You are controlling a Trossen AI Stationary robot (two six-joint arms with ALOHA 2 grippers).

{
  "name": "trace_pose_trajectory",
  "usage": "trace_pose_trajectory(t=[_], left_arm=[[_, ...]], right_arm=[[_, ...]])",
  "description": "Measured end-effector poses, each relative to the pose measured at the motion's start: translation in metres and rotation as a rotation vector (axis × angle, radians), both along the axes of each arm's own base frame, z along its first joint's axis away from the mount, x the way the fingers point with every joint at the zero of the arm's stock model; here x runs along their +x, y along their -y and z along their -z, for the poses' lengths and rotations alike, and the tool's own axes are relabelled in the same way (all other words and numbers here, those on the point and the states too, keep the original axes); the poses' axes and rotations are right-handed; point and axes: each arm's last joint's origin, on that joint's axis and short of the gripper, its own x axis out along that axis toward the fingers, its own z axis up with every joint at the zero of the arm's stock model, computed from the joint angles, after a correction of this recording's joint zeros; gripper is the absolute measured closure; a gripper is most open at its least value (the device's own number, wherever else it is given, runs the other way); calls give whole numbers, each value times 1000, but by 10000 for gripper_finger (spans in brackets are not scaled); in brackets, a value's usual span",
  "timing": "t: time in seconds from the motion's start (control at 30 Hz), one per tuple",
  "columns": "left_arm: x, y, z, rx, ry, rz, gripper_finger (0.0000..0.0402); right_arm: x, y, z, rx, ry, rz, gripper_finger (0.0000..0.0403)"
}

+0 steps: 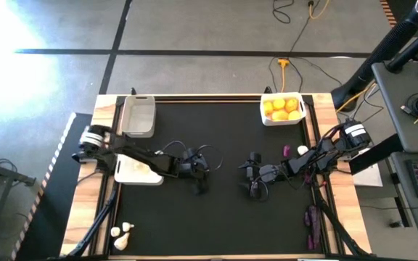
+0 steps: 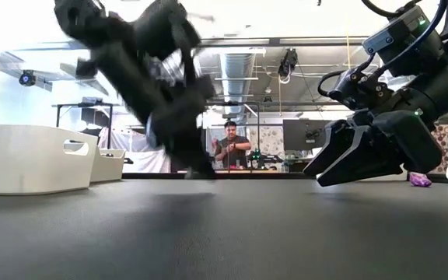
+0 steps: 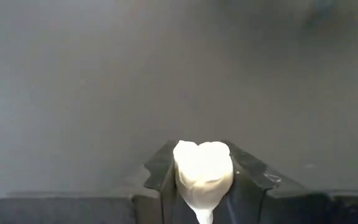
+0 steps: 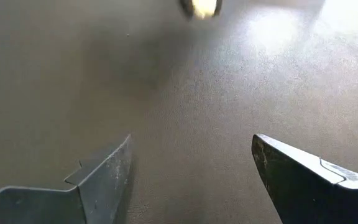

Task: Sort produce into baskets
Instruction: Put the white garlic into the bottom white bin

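Item: whitish lobed garlic bulb (image 3: 202,174), clamped in my left hand (image 3: 202,186) low over the black counter (image 1: 223,217), mid-left. My right hand (image 4: 191,168): fingers apart, holding nothing, mid-right. White rectangular basket (image 1: 282,109), far right corner: yellow and orange citrus.

Left arm: I reach from my left edge of the table toward its middle, forearm low and slanting down.
Left gripper (image 1: 200,183): I point it down at the mat near the centre, tips at the surface.
Left fingers (image 3: 156,177): I have them drawn in on a whitish garlic bulb (image 3: 202,171), one on each side of it.
Right arm: I come in from my right edge, bent at the elbow, wrist low above the mat.
Right gripper (image 1: 252,183): I hold it close over the mat, just right of centre, apart from my left one.
Right fingers (image 4: 303,180): I keep them spread wide, with nothing between them.
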Motion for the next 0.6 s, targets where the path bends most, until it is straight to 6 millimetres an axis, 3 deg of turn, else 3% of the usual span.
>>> trace_pose_trajectory(t=[0.1, 0.33, 0.5, 0.6], left_arm=[[-3, 0, -39, 20, -67, -12, 317], [-30, -5, -117, 33, -434, -186, 319], [-52, -7, -159, 157, -618, -373, 319], [-54, -5, -173, 211, -575, -427, 319]], right_arm=[[0, 0, 0, -11, 2, -6, 78], [1, 0, -1, -11, 14, -8, 78], [1, 0, -2, -11, 14, -8, 78], [2, 0, -2, -10, 15, -7, 78]])
